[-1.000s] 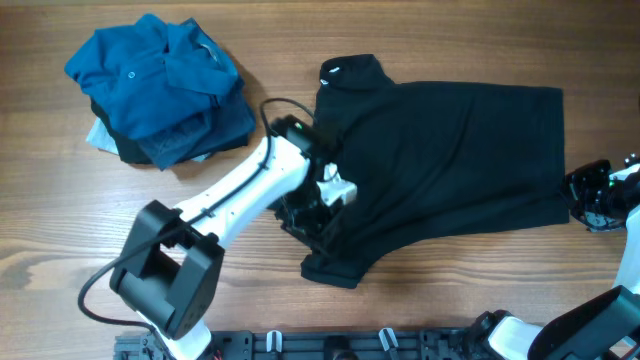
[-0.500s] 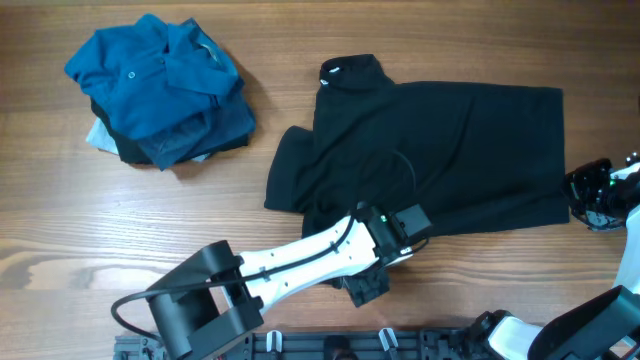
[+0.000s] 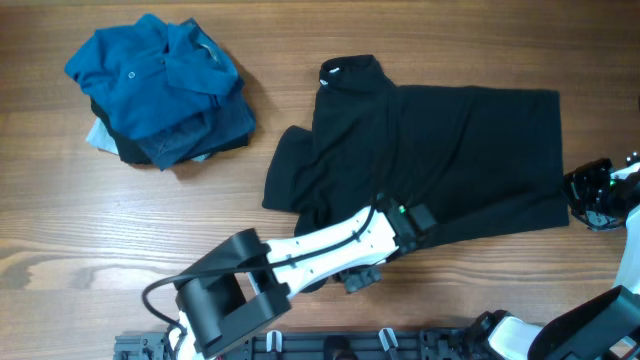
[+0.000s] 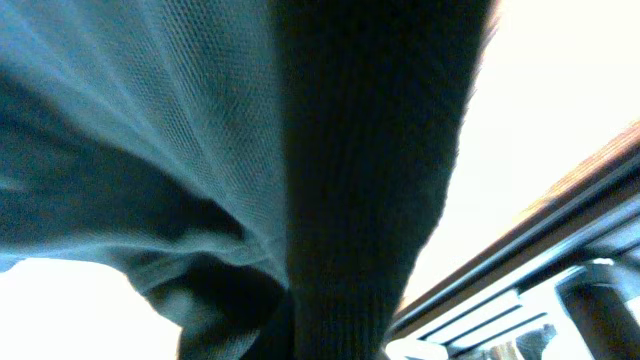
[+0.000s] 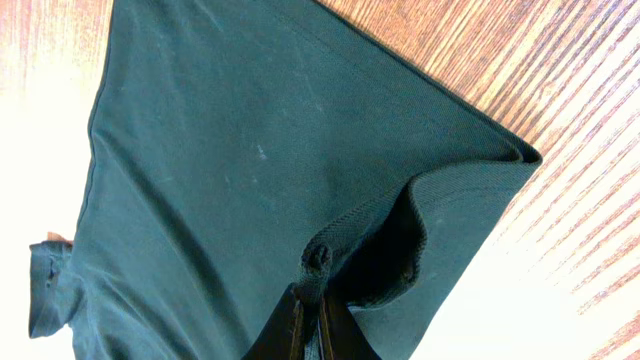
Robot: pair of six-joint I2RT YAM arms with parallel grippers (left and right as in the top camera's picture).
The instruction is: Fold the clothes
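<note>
Pile: in the upper left of the overhead view we see a heap of garments. A crumpled teal-blue polo (image 3: 150, 75) lies on top, and a dark garment (image 3: 125, 150) and a light-blue garment (image 3: 97, 136) show under its lower left edge.
Counter: a wood-grain counter (image 3: 60, 230) carries everything. The heap lies only a little apart from the shirt.
Left arm: the white left arm (image 3: 320, 245) comes in from the bottom edge left of centre and slants up and to the right, as far as the shirt's lower edge.
Left gripper: the left gripper (image 3: 362, 276) sits just below centre, at the shirt's lower edge. Its fingers are clenched. Black cloth with a ribbed band fills its wrist view and hides the fingers, so we read this as a grasp on the shirt.
Black shirt: the black shirt (image 3: 450, 140) lies spread from centre to right. Its collar (image 3: 345, 72) is at the upper left of the shirt, and one short sleeve (image 3: 290, 170) lies out to the left.
Right gripper: the right gripper (image 3: 588, 196) is at the far right edge, at the shirt's lower right corner. Its fingers are clenched on a pinch of the hem, which rises in a small fold.
</note>
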